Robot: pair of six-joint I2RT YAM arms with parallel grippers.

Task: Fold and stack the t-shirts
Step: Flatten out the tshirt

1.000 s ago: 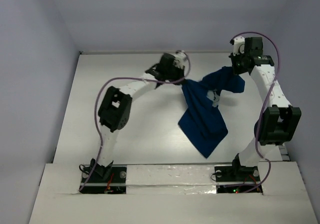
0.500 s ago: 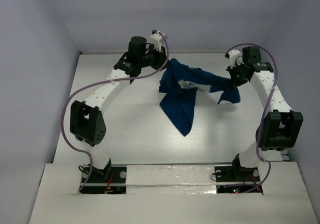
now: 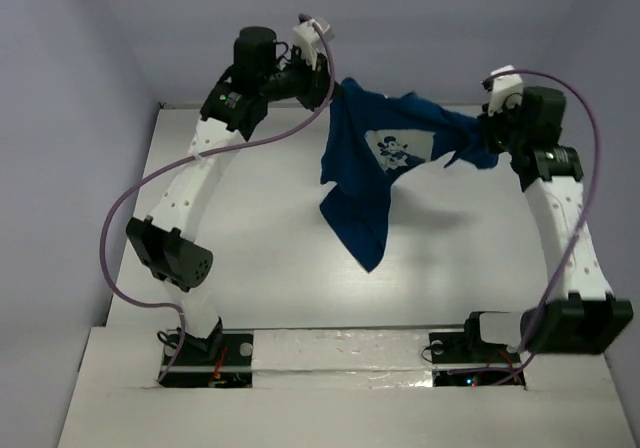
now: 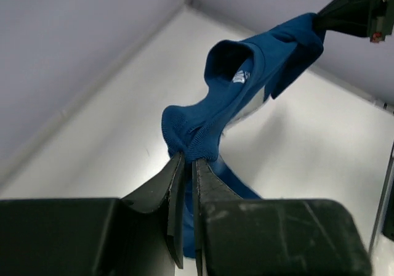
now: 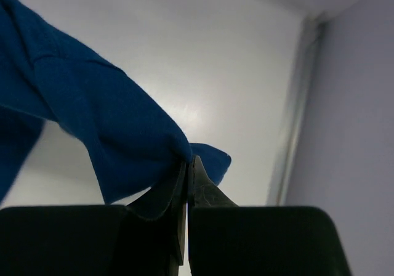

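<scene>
A dark navy-blue t-shirt with a white chest print hangs in the air, stretched between both grippers above the table's far half. Its lower part droops to a point near the table's middle. My left gripper is shut on the shirt's left top edge; in the left wrist view the fabric bunches between the closed fingertips. My right gripper is shut on the shirt's right end; in the right wrist view the cloth is pinched at the fingertips.
The white table is walled by pale panels at the back and both sides. The right wall's seam runs close by the right gripper. Purple cables loop off both arms.
Both arms have risen and spread apart with the shirt. The left gripper moved up and back, the right outward to the right. The shirt is stretched wider and its print now faces up.
</scene>
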